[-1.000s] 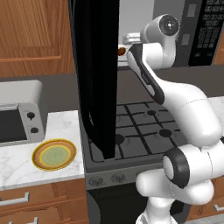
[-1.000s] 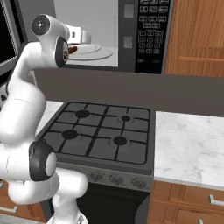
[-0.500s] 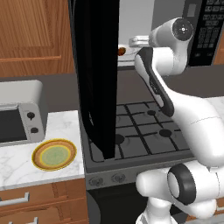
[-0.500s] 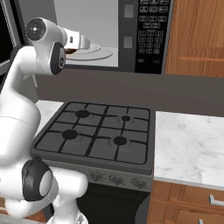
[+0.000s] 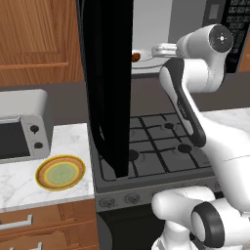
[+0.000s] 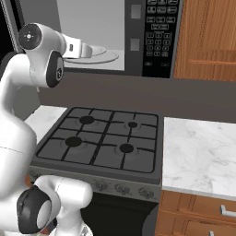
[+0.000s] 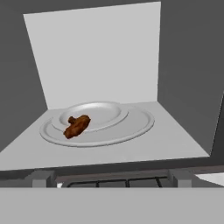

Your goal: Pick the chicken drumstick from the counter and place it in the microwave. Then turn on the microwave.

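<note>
Inside the microwave (image 7: 131, 65), you find the chicken drumstick (image 7: 77, 125) lying on the round glass turntable (image 7: 131, 124), at the rim of its raised centre dish. The placing step looks complete. Your gripper (image 5: 158, 50) stands at the cavity mouth with fingers wide and empty. The next move, as judged, calls for swinging the black glass door (image 5: 110, 83) shut, then pressing the keypad (image 6: 158, 32). The cavity walls are matt grey-white; the drumstick is brown, lumpy and irregular; the worktop (image 6: 198, 156) is veined white marble.
</note>
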